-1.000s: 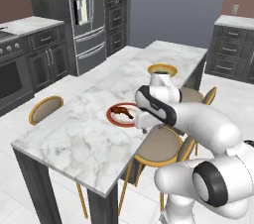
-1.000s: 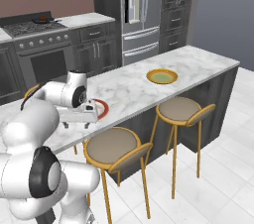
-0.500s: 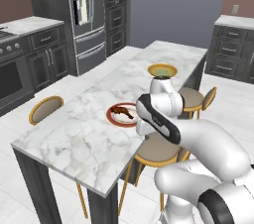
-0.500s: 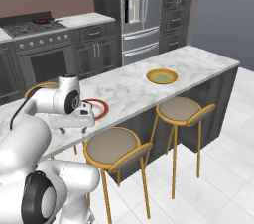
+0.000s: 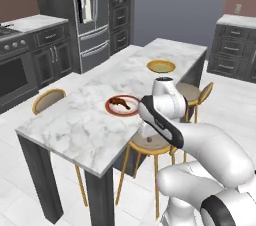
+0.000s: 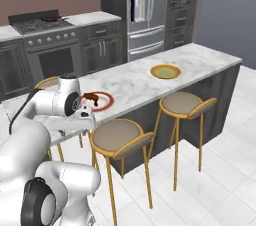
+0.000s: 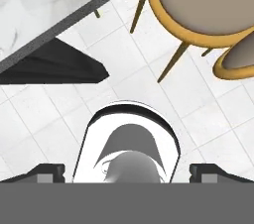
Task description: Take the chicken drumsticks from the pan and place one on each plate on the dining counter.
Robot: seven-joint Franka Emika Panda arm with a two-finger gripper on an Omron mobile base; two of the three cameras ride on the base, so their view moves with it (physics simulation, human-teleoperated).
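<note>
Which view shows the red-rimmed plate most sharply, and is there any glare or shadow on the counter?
Left base view: red-rimmed plate with a drumstick is clear, slightly soft; no glare on the dining counter. Right base view: arm partly blocks it. Hand view: dark counter leg reaching to floor.

Long white marble dining counter (image 5: 95, 115) carries grey veining over dark cabinetry. Round red-rimmed plate (image 5: 123, 105) has a pale centre, bearing one reddish-brown roasted drumstick (image 5: 119, 102). Second round plate (image 6: 165, 71) is yellow-tan, golden-rimmed. Round stools (image 6: 119, 136) show tan seats, yellow frames.

White arm bent low, hand (image 7: 127, 172) aimed downward, fingers spread wide, holding nothing
</note>
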